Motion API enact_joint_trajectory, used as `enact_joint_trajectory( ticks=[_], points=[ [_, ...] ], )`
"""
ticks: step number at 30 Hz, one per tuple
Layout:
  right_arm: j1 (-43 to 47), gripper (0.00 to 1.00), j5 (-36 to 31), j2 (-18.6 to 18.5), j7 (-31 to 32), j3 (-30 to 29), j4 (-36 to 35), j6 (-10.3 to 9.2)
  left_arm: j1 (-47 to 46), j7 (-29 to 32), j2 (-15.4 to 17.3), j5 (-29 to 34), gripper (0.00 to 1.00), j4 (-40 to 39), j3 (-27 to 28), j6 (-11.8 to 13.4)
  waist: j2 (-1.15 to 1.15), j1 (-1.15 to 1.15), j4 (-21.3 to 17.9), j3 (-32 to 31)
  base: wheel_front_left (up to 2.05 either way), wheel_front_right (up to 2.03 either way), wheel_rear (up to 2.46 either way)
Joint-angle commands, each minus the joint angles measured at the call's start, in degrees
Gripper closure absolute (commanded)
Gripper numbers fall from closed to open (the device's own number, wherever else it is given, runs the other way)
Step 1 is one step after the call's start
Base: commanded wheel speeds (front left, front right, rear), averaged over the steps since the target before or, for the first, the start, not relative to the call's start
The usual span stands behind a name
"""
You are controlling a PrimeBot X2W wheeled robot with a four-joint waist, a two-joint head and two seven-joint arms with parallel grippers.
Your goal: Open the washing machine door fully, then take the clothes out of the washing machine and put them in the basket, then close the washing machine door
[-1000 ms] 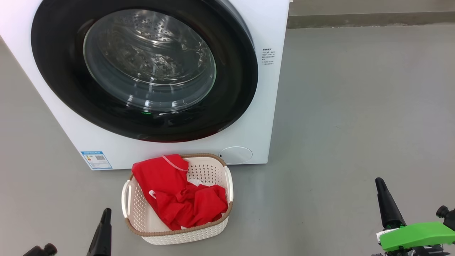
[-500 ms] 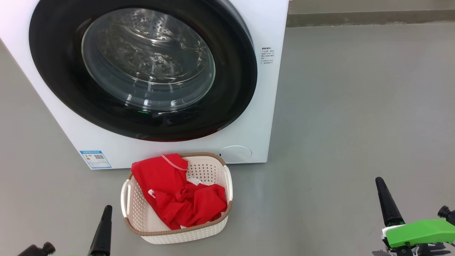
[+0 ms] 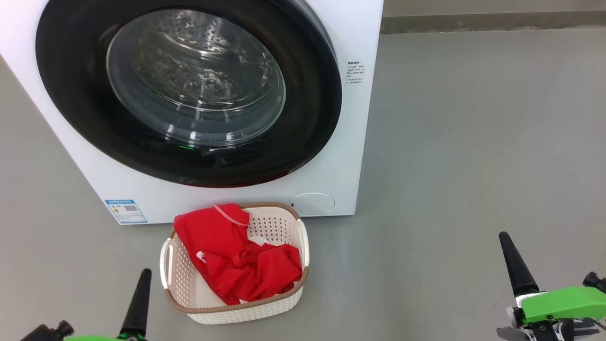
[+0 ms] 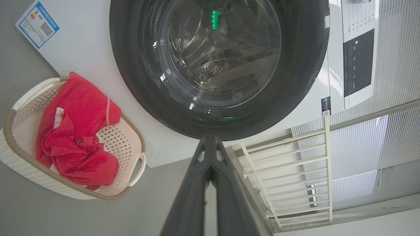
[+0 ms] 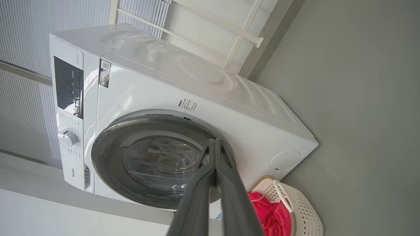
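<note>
- Grey floor (image 3: pixel 473 142) spreads around the machine to a dark skirting strip behind it.
- The washing machine door (image 3: pixel 312 94) lies closed flat against the washing machine (image 3: pixel 352 156).
- The clothes (image 3: pixel 236 260) lie heaped in the basket (image 3: pixel 284 227), one draped over its back-left rim.
- The basket stands on the floor just before the machine's front, below the door.
- The left fingers (image 3: pixel 138 303) are pressed together, empty, near the basket's left side.
- The right fingers (image 3: pixel 516 265) are likewise closed on nothing, well apart, over floor.

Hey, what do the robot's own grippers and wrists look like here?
The left gripper and right gripper each have long, tapering fingers, black from the head view, dark grey close up. Behind each sits a bright green housing with a small black knob beside it.
</note>
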Motion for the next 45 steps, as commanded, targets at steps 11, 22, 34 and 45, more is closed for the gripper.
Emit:
enact_joint_trajectory(
  ticks=[11, 22, 34, 45],
  points=[
    [-4.0, 1.00, 7.0, -1.1, 2.2, 0.6, -0.5, -0.04, -3.3, 2.1, 0.4, -8.0, 1.00, -0.5, 1.8, -0.3, 0.00, 0.00, -0.1, 0.2, 0.00, 0.00, 0.00],
    [-5.0, 1.00, 13.3, -1.2, 4.0, 0.4, 0.3, -0.05, -4.1, 3.9, 0.4, -15.3, 1.00, 0.1, 2.0, -0.4, 0.00, 0.00, -0.2, 0.4, 0.00, 0.00, 0.00],
    [-5.6, 1.00, 17.2, -1.3, 5.2, 0.3, 0.7, -0.05, -4.7, 5.1, 0.4, -19.8, 1.00, 0.5, 2.1, -0.4, 0.00, 0.00, -0.3, 0.6, 0.00, 0.00, 0.00],
    [-5.6, 1.00, 17.2, -1.2, 5.3, 0.2, 0.7, -0.05, -4.7, 5.1, 0.4, -19.8, 1.00, 0.5, 2.1, -0.4, 0.00, 0.00, -0.3, 0.6, 0.00, 0.00, 0.00]
  ],
)
